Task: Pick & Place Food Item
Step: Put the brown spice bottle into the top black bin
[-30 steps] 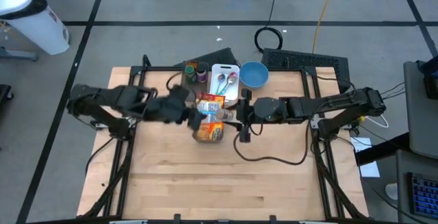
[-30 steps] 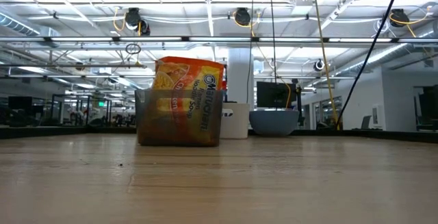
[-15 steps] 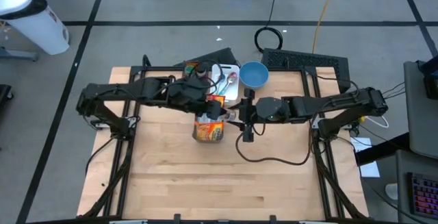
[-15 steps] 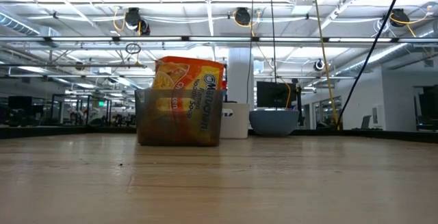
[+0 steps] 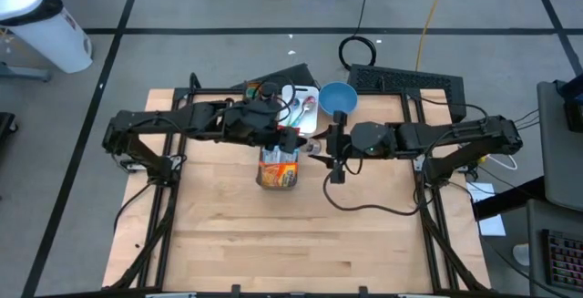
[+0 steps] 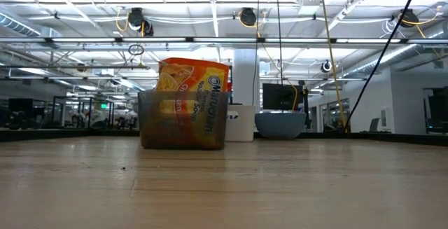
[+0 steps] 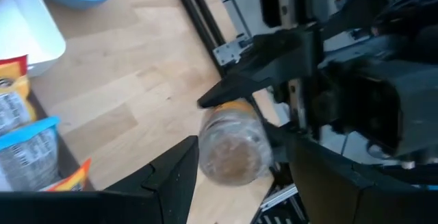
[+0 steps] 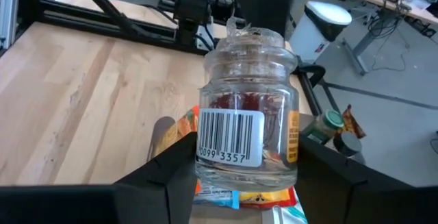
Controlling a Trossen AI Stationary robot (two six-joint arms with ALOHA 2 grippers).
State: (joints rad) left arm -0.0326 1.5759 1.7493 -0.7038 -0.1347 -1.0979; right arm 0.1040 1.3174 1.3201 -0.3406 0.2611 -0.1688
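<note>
The worktop (image 5: 228, 243) is crowded along its far edge, and both arms meet there, so a collision is my main worry. The left arm stretches across from the left edge. Its left pincer (image 5: 284, 136) hangs released, fingers spread and holding nothing, over the far side of the clear bin (image 6: 183, 120). The right arm reaches in from the right edge. Its right pincer (image 8: 246, 152) is clenched on a glass jar (image 8: 246, 87), carried in the air just to the right of the bin and above the worktop's middle.

What could go wrong:
- If either arm closes in, the two pincers could knock together and twist the jar out of its grip.
- The jar is smooth glass held by its sides, so I judge that a jolt could let it slip and drop onto the wood or the bin rim.
- The bin already stands full of packets (image 6: 192, 82), so a jar set on top of them may tip over.
- The blue bowl (image 5: 338, 98) and white tray (image 5: 301, 97) sit close behind, within reach of a careless swing.

Compared with a second ago, the left arm has unfolded and swung its pincer toward the far edge. The right pincer has backed slightly toward the right edge. The bin has not moved.
</note>
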